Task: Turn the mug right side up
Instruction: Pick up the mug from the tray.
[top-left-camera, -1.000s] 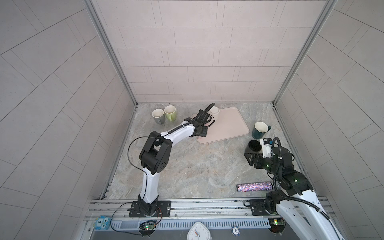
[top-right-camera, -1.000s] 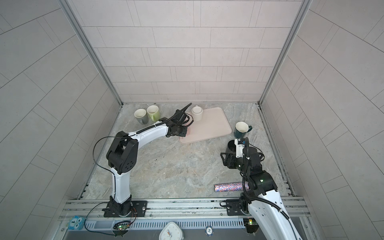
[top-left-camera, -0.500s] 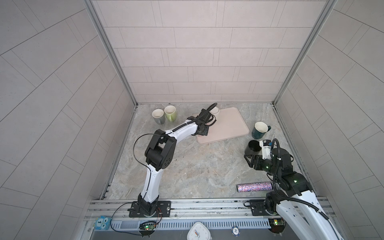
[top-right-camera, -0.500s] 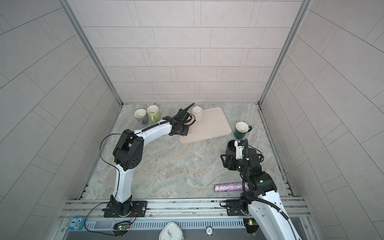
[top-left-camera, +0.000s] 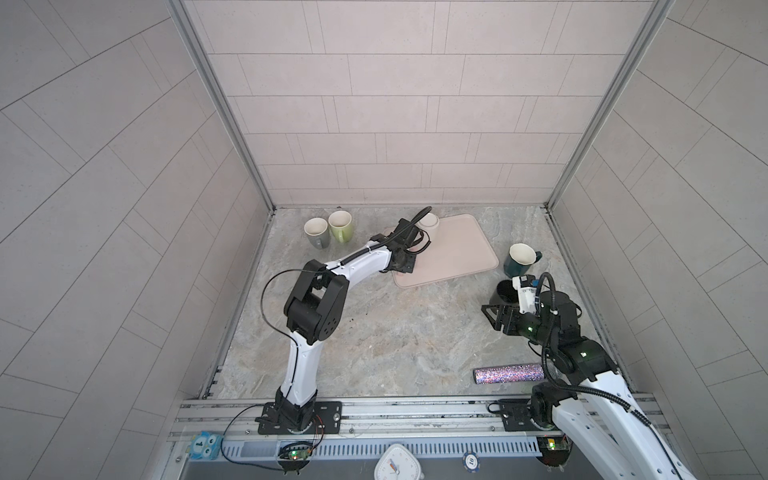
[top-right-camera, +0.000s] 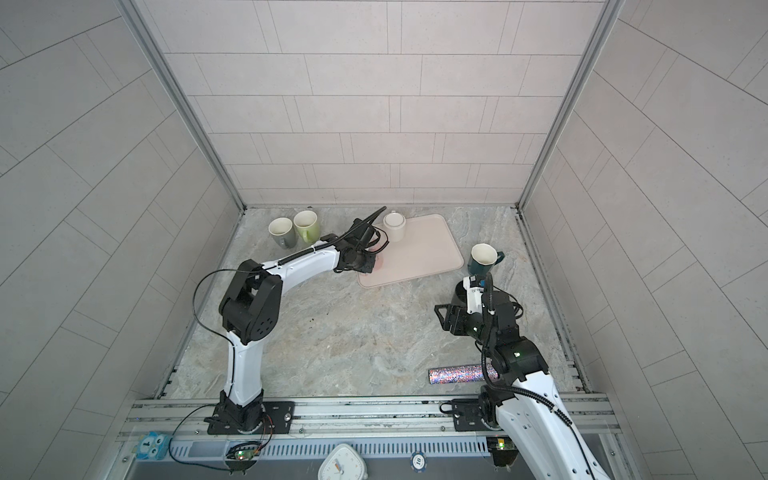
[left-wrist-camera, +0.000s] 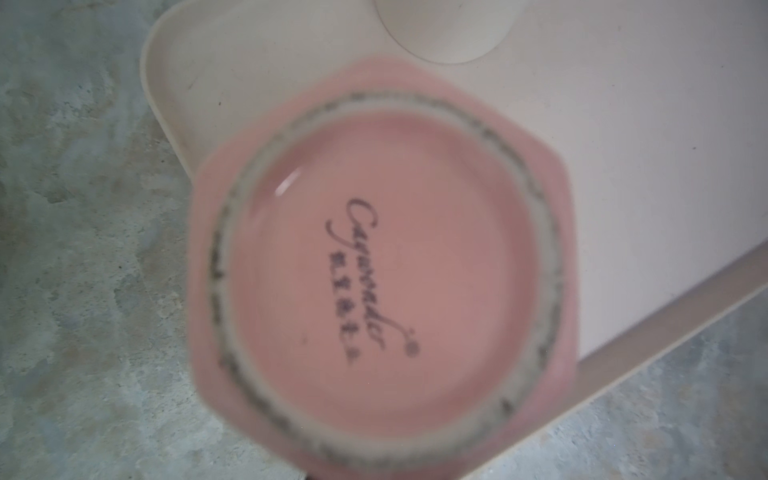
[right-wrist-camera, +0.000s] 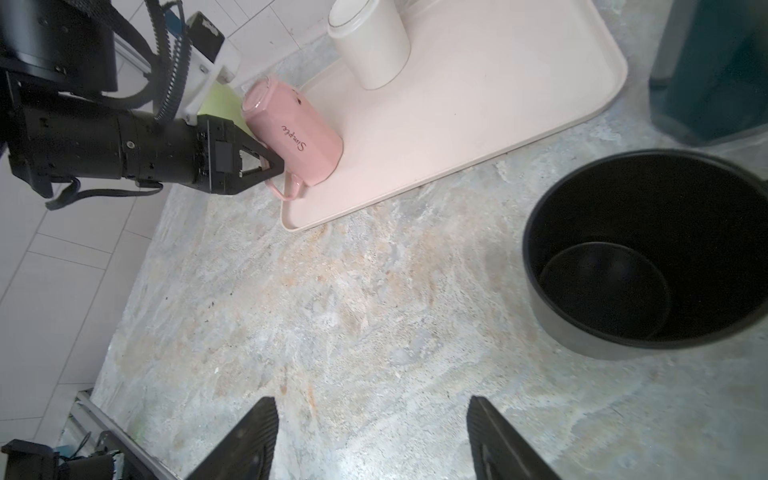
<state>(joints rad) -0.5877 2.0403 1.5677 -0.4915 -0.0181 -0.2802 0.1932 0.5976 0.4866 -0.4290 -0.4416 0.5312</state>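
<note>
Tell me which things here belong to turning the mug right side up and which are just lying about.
In the job: pink mug, tilted base-up on the tray; left gripper, shut on its handle.
Lying about: cream mug, grey mug, green mug, teal mug, black cup, glitter tube, open right gripper.

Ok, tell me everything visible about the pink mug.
The pink mug looks like glazed ceramic, faceted, with "Simple" in dark script on its side and a maker's mark under its base. It is upside down and tilted, rim edge on the beige tray near a corner. The left gripper is shut on its handle.
</note>
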